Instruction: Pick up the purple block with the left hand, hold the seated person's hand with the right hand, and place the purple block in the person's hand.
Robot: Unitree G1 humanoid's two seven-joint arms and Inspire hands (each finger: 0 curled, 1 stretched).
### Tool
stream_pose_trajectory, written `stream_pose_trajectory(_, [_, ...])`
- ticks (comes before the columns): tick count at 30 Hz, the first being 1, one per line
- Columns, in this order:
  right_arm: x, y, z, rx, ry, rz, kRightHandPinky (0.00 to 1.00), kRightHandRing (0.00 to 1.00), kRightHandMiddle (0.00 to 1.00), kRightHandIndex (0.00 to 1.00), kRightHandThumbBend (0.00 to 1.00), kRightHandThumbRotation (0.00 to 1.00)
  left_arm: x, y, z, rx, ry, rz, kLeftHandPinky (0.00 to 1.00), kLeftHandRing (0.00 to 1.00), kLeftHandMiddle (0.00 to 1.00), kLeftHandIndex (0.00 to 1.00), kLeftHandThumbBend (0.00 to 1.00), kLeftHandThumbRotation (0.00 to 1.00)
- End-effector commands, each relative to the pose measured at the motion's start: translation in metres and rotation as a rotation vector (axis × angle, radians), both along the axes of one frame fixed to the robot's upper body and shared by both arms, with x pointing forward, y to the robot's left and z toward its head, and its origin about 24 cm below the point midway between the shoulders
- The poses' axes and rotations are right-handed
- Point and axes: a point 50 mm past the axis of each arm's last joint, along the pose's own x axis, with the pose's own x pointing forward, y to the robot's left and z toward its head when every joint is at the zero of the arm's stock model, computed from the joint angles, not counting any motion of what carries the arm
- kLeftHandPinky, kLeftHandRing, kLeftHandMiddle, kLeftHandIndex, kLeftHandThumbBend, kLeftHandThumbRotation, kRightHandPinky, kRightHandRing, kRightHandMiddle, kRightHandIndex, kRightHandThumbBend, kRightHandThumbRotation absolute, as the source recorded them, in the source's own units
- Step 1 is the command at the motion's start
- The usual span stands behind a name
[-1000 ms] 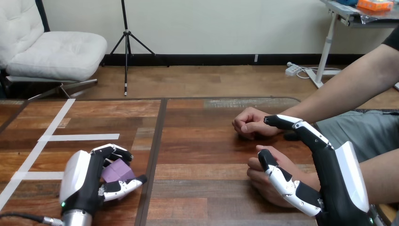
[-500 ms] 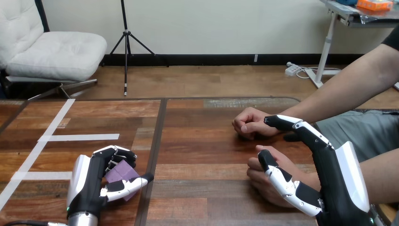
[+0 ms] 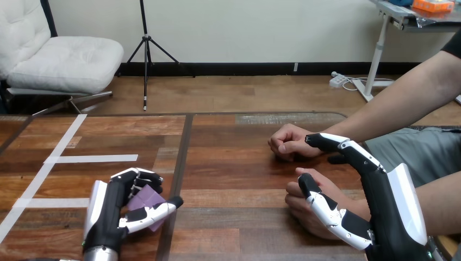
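While the block is held this lightly, the main risk is a drop on the way across. Left hand (image 3: pixel 108 212) low over the counter (image 3: pixel 234 179), close to its near edge, just left of the dark seam (image 3: pixel 182 163). Its fingers (image 3: pixel 138 176) are curled over the top of the purple block (image 3: pixel 144 198) and the thumb reaches across the block's near side. A good part of the block shows between them, so the grip looks shallow. A quick swing could roll it out. Cannot tell if the block is clear of the counter.

Right hand (image 3: pixel 380 206) by the counter's right edge. Its thumb (image 3: pixel 318 201) is bent across the person's near hand (image 3: pixel 304 215) and its fingers (image 3: pixel 348 148) run nearly straight past it to the person's far hand, so the near hand is not pinched between them. The person's near hand is loosely curled with no flat palm showing. A block set on it as it lies would likely slide off onto the counter. The thumb also covers part of the landing spot. The person's far hand (image 3: pixel 287 142) rests as a fist further in, close to the straight fingers, and a wide carry could brush it.

Against the frame a second back: left hand and block have shifted right, toward the seam. The fingers' grip on the block is about the same, and no less of it shows. Right hand and both of the person's hands are unchanged.
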Motion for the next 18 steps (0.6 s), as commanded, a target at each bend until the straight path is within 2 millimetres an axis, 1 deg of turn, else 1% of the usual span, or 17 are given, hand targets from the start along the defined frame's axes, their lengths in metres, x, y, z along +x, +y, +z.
stream_pose_trajectory(1, [0.005, 0.001, 0.017, 0.0, -0.084, 0.011, 0.69, 0.76, 0.75, 0.73, 0.42, 0.42, 0.012, -0.01, 0.015, -0.069, -0.095, -0.025, 0.39, 0.43, 0.49, 0.5, 0.84, 0.19])
stream_pose_trajectory(18, [0.007, 0.0, 0.017, -0.004, -0.096, 0.014, 0.69, 0.77, 0.76, 0.73, 0.42, 0.4, 0.008, -0.022, 0.016, -0.13, -0.122, -0.076, 0.37, 0.43, 0.49, 0.5, 0.87, 0.2])
